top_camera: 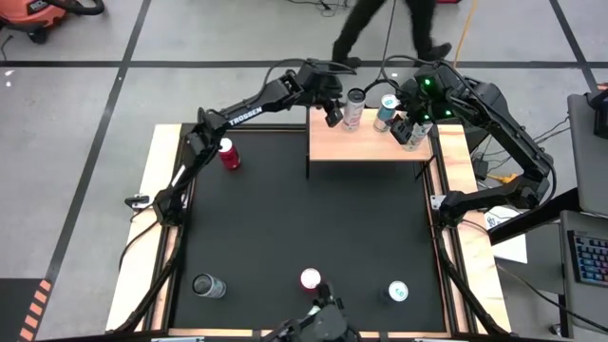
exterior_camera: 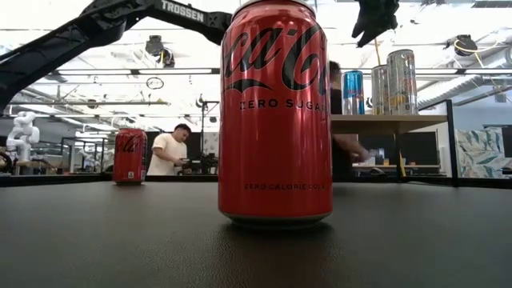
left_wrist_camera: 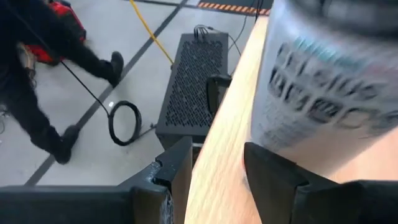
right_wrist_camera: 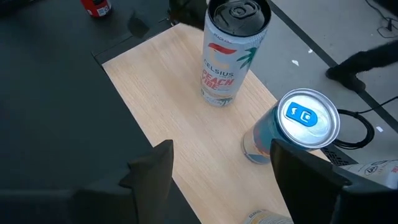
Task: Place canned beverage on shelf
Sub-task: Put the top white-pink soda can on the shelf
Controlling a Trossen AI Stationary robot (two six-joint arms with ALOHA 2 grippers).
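Up on the pale-wood shelf (top_camera: 366,144), left gripper (top_camera: 334,115) spread beside the tall white can (top_camera: 353,109); right gripper (top_camera: 410,128) spread too. One nudge topples it!

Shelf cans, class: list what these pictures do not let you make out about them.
- Celsius can, left wrist view: lettering blurred, top cut off by the edge.
- Third can, right wrist view: only a sliver above the edge.
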